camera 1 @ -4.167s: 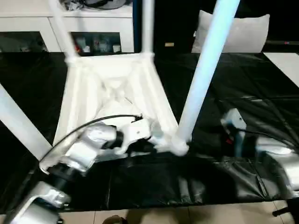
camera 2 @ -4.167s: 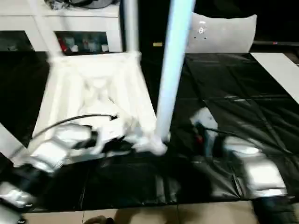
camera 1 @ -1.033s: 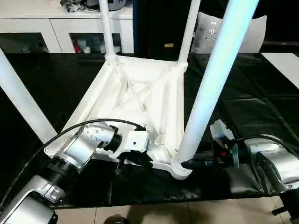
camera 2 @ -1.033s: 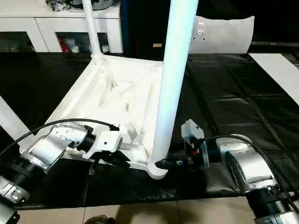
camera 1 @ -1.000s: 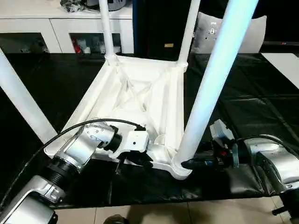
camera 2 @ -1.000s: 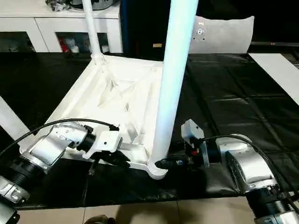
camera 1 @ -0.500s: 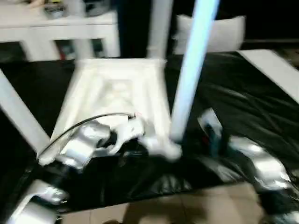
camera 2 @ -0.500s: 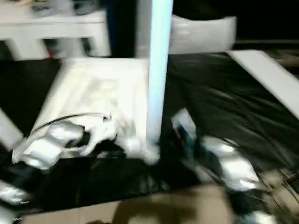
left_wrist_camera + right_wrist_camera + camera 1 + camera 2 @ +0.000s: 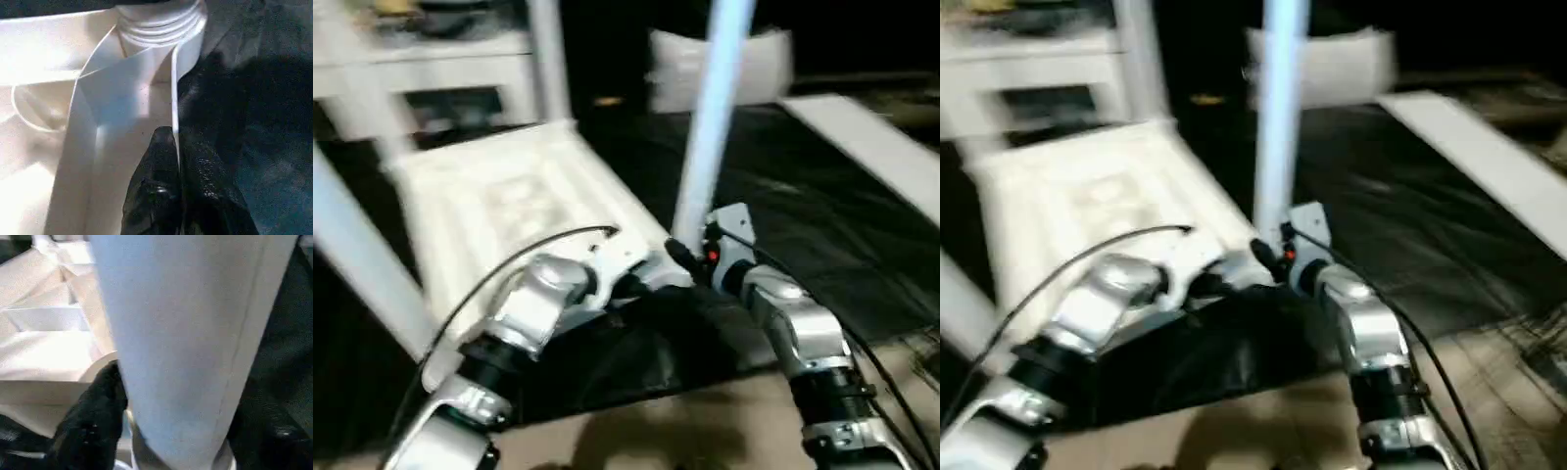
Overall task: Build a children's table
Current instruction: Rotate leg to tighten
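the children's table [image 9: 499, 211] lies upside down on the black worktop [image 9: 822, 225], legs up; left tool [image 9: 178, 161] pinches its rim shut; right tool [image 9: 171, 426] straddles the near leg [image 9: 710, 127], grip unclear; likely seating it, next a firm twist

A black sheet [image 9: 822, 235] covers the worktop; the upturned white table top [image 9: 509, 206] lies on it at ten o'clock.
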